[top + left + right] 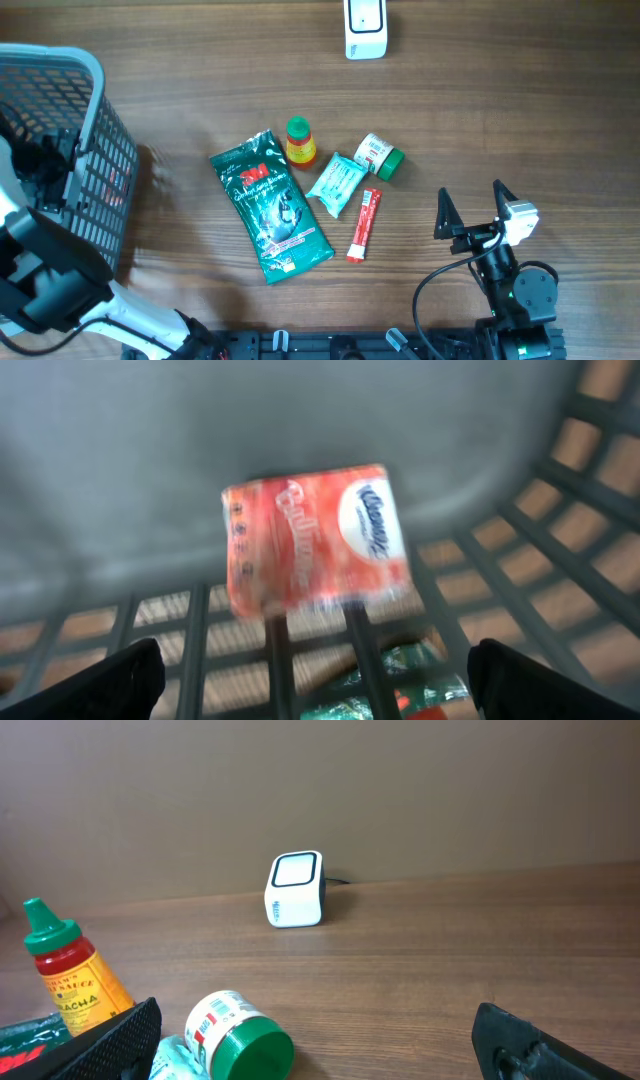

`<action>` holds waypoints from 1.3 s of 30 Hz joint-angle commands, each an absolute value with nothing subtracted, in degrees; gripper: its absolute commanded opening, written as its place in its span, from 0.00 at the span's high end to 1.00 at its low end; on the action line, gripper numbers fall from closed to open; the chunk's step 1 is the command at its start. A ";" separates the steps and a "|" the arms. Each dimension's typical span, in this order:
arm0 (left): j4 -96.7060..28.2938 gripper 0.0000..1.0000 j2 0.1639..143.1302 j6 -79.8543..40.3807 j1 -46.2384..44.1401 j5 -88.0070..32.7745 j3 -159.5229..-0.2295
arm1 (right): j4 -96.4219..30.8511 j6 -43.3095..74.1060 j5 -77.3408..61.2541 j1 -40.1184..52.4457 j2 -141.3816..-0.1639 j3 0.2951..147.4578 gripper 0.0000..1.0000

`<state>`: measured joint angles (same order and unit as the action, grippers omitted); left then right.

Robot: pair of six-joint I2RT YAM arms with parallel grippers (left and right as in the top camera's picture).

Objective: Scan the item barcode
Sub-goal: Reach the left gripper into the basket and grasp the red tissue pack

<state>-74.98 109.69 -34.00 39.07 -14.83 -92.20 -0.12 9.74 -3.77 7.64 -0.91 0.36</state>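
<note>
Left gripper spread over the red Kleenex tissue pack in the grey plastic basket, frame left; right gripper spread, lower right. Probably pinch pack edges, keeping printed faces clear for the white box scanner, top centre

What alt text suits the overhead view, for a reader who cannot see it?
Five items lie grouped on a wooden table: a green pouch, a sauce bottle, a teal packet, a green-lidded jar on its side and a red sachet. A white scanner stands at the far edge, a grey basket at the left; the right gripper is open and empty.
</note>
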 commanded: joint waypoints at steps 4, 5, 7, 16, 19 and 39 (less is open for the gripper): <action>-69.25 0.00 112.75 -35.70 39.18 -14.11 -87.42 | 0.05 9.04 -2.96 7.90 -0.80 0.30 0.00; -68.38 0.00 112.97 -35.70 39.11 -14.11 -86.98 | 0.05 9.04 -2.96 7.90 -0.80 0.30 0.00; -66.39 0.00 113.16 -35.70 38.98 -14.11 -85.97 | 0.05 9.04 -2.96 7.90 -0.80 0.30 0.00; -60.47 0.00 113.19 -36.80 37.04 -14.57 -82.21 | 0.05 9.04 -2.96 7.90 -0.80 0.30 0.00; -59.94 0.00 113.19 -36.69 36.12 -14.63 -80.58 | 0.05 9.04 -2.96 7.90 -0.80 0.30 0.00; -76.36 0.38 94.11 -31.75 43.79 -14.15 -101.08 | 0.05 9.06 -2.96 7.90 -0.80 0.30 0.00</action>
<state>-75.50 103.04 -33.65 42.94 -14.28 -95.07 -0.12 9.74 -3.77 7.64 -0.91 0.36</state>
